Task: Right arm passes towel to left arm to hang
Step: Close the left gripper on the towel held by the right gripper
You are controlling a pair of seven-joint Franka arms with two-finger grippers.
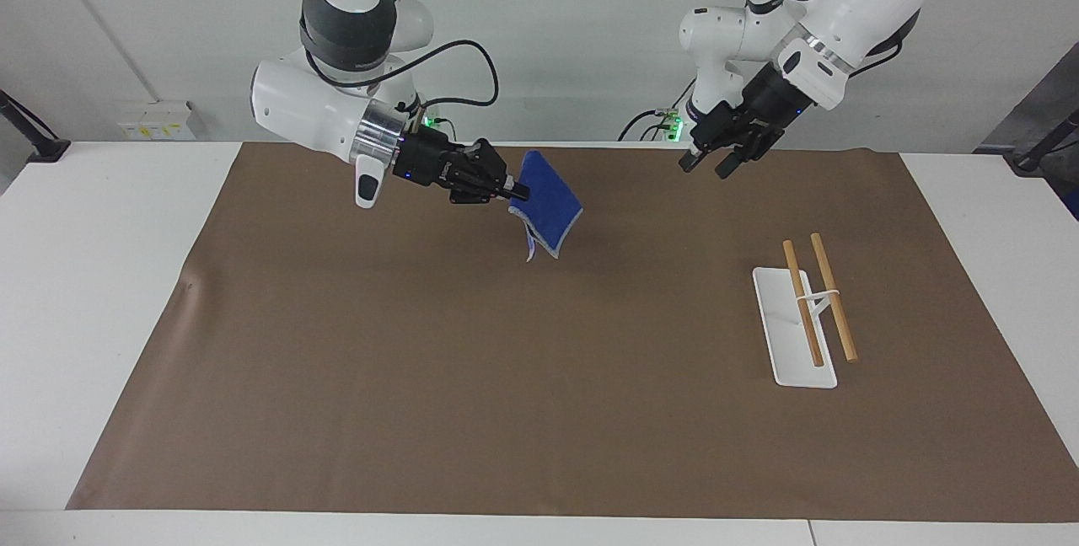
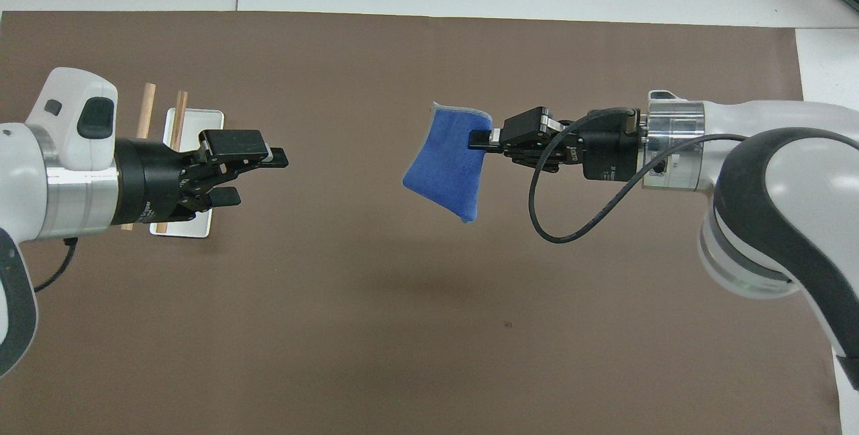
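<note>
A: The towel (image 1: 548, 202) — where is it held, and why?

B: It is pinched by one upper edge in the right gripper (image 1: 511, 190), raised over the brown mat (image 1: 539, 411), well apart from the rack (image 1: 797, 335). Its free side is offered toward the left gripper (image 1: 708, 160), likely for the handover.

A: And its lie?

B: It hangs slanted, long axis running downward from the pinch, lowest corner toward the mat. The left gripper's fingers (image 2: 272, 154) are spread, nothing between them.
</note>
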